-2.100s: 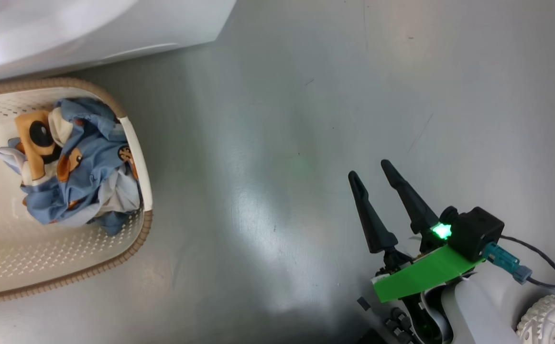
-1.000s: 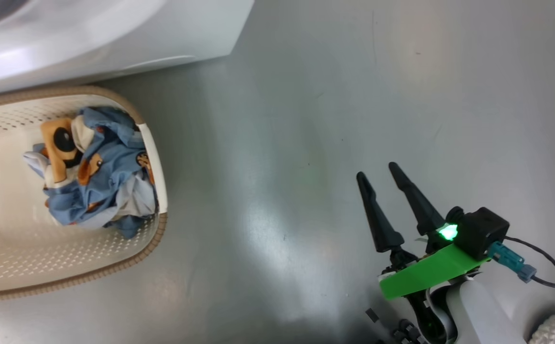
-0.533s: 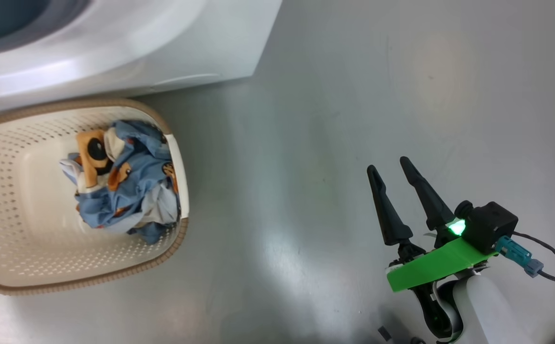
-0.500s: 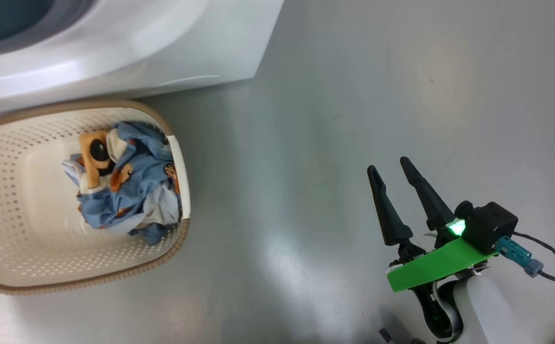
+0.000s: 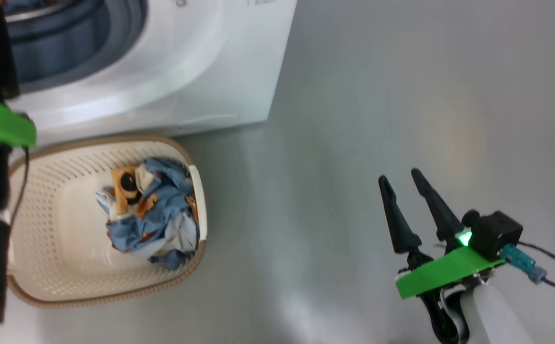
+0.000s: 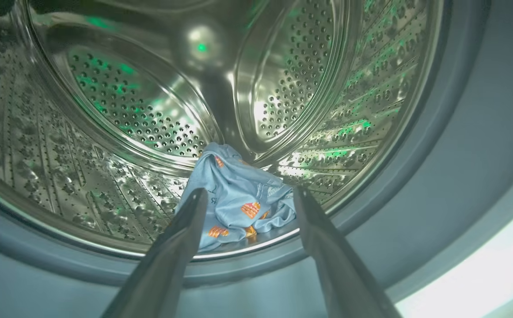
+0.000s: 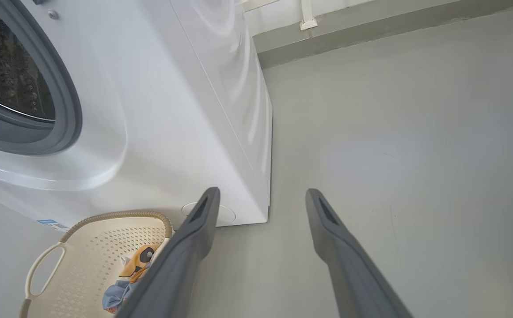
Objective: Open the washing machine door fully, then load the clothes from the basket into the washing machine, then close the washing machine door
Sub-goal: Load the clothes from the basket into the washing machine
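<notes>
Left pincer (image 6: 249,194) is at the mouth of the washing machine (image 5: 201,71), fingers spread wide and gripping nothing. One blue printed piece (image 6: 238,212) lies on the drum (image 6: 141,115) floor, just past the fingertips and near the front lip.

Step in hand, as judged: drop-off is done, and the arm needs to back out for the next load.
- It should retract straight along the finger axis and stay off the grey rubber ring (image 6: 459,176).
- It should keep the fingers spread on exit so they don't drag the piece back over the lip.
- The rest of the clothes (image 5: 153,220) are bunched against the right wall of the basket (image 5: 33,239), which stands on the floor just in front of the machine.
- The pincer should come down on the middle of the heap and bite deep into the folds. A shallow pinch on soft fabric would likely take only one layer.
- The basket looks light, so lifting straight up should keep it from tipping or sliding.
- Trailing cloth should clear the brown rim before the arm swings to the drum.
- The door gets shut last.

Right pincer (image 5: 399,175) is spread and carrying nothing, hovering over the floor well to the right of the basket.

Floor (image 5: 353,95) is smooth glossy grey with soft glare. A dark skirting strip (image 7: 371,31) runs along the white wall behind the machine.
</notes>
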